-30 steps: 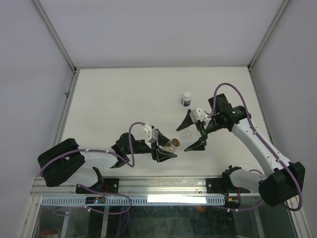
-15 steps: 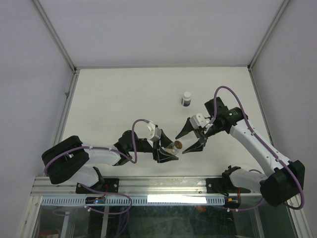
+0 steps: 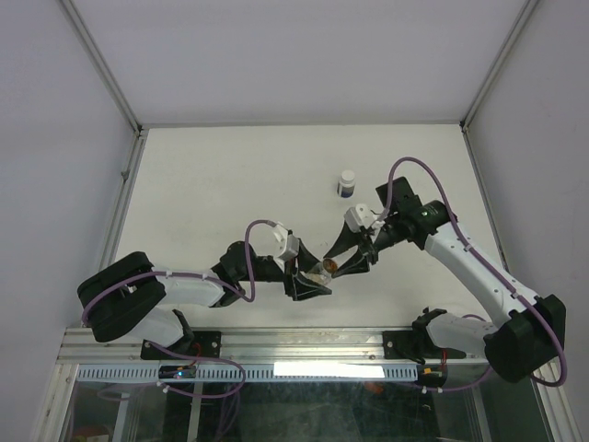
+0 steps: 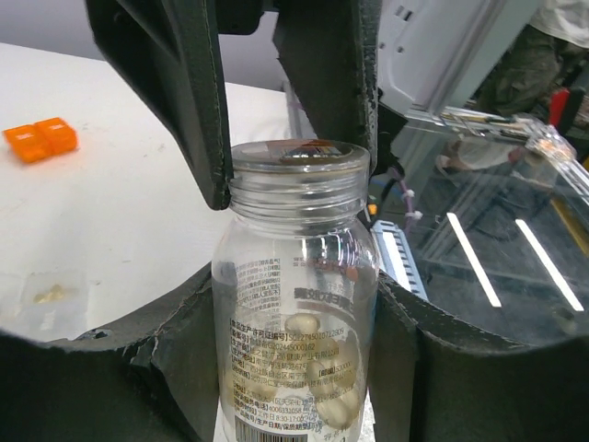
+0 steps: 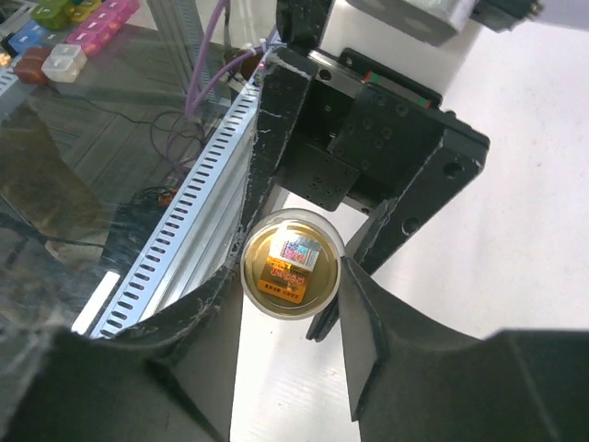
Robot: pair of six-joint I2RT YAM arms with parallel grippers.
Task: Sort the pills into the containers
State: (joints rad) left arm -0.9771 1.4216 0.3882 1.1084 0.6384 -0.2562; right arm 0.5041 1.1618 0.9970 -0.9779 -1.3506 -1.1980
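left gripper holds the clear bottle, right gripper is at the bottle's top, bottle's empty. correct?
Not empty. The left wrist view shows pale pills inside the clear bottle. The rest stands: the left gripper holds it, and the right gripper is at the bottle's top.

Your top view looks down on the whole bench (image 3: 230, 184) from above its near edge. Left wrist: close, side-on to the vial (image 4: 294, 313). Right wrist: close, end-on to its top. All three share it.
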